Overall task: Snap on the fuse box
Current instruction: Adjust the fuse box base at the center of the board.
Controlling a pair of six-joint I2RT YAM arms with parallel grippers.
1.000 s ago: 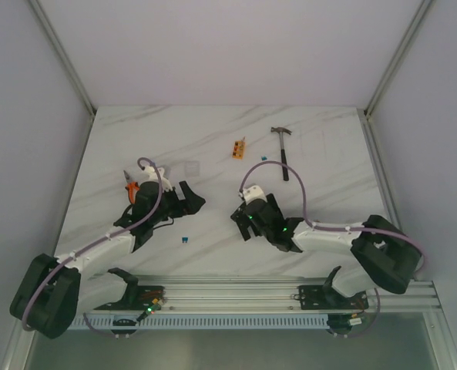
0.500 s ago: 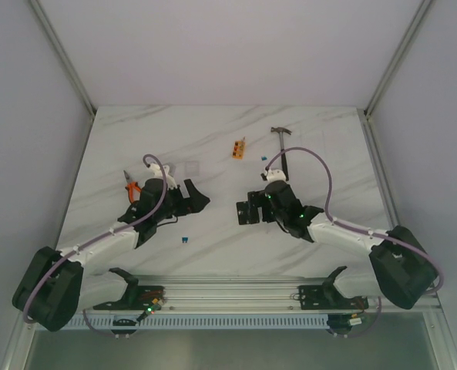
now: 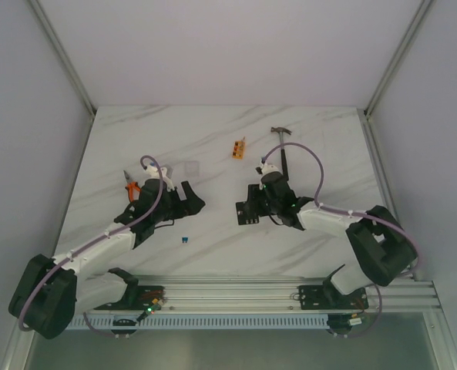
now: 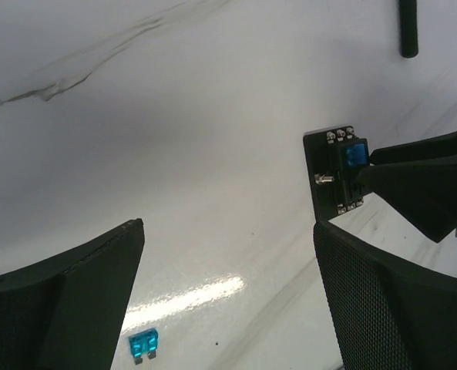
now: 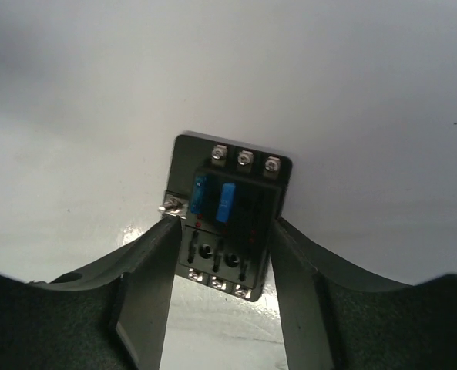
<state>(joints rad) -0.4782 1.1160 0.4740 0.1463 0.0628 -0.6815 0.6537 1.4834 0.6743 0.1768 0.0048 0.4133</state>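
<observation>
The fuse box (image 3: 245, 213) is a small black square box lying flat on the marble table, right of centre. In the right wrist view the fuse box (image 5: 242, 179) shows two blue fuses and rows of screws. My right gripper (image 5: 226, 231) has closed in on it, its half-open fingers over the top. The left wrist view shows the fuse box (image 4: 332, 176) from the side, with a right finger (image 4: 425, 185) over it. My left gripper (image 3: 193, 196) hovers to the box's left, wide open and holding nothing; between its fingers the left gripper (image 4: 228, 231) frames table and a loose blue fuse.
A loose blue fuse (image 3: 185, 239) lies near the front, also seen as the fuse (image 4: 143, 344) by my left finger. A hammer (image 3: 283, 150) and a small orange block (image 3: 240, 147) lie behind the right gripper. Orange-handled pliers (image 3: 132, 185) sit beside the left arm.
The right arm swung its gripper over the fuse box and its jaws narrowed from wide open above the box. The left arm shifted only slightly.
</observation>
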